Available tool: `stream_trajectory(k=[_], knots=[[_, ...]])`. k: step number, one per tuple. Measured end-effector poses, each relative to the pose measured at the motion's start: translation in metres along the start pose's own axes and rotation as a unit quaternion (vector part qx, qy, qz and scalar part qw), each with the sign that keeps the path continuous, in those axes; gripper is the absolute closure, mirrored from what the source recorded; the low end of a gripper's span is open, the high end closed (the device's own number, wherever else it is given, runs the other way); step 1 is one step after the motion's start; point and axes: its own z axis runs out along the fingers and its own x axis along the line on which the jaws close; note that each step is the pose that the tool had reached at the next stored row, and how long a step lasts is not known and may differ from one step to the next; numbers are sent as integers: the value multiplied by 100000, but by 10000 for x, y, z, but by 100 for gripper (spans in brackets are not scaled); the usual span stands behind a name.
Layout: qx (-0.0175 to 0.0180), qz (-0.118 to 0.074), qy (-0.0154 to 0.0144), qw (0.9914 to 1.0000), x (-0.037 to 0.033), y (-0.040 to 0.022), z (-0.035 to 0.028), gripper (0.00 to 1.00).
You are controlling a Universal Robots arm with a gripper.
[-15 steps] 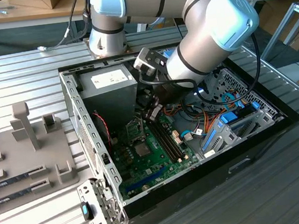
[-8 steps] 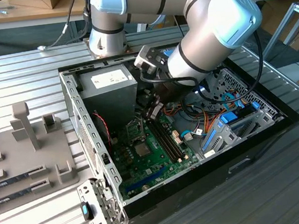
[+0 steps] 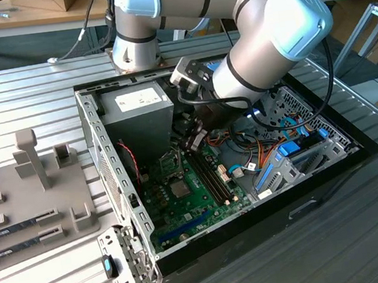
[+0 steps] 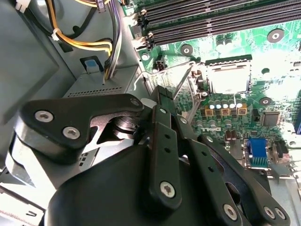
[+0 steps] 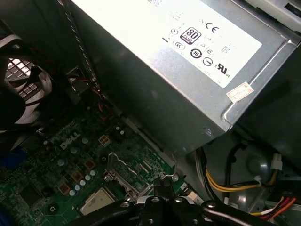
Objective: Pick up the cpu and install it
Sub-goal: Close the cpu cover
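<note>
Pretty clearly a robotics lab or workshop I'm driving in. The opened-up PC case [image 3: 90, 125] sits on a ribbed metal table [image 3: 19, 92], and the arm's base [image 3: 134, 52] is mounted right behind the case. A grey fixture plate [image 3: 17, 195] with slotted holders lies beside the case on the exterior view's left, and wooden workbenches [image 3: 26, 27] stand further back behind it.

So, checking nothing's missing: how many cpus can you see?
1. The cpu sits in its socket on the motherboard. Others may hide behind the arm.
</note>
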Motion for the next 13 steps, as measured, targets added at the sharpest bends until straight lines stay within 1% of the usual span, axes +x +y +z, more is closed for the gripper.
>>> stream_trajectory(k=[5, 11, 13], knots=[[-20, -418, 156, 99999, 18, -17, -7, 89], [-39, -710, 258, 99997, 31, -30, -12, 89], [-54, -1021, 373, 99994, 35, -34, -14, 89]])
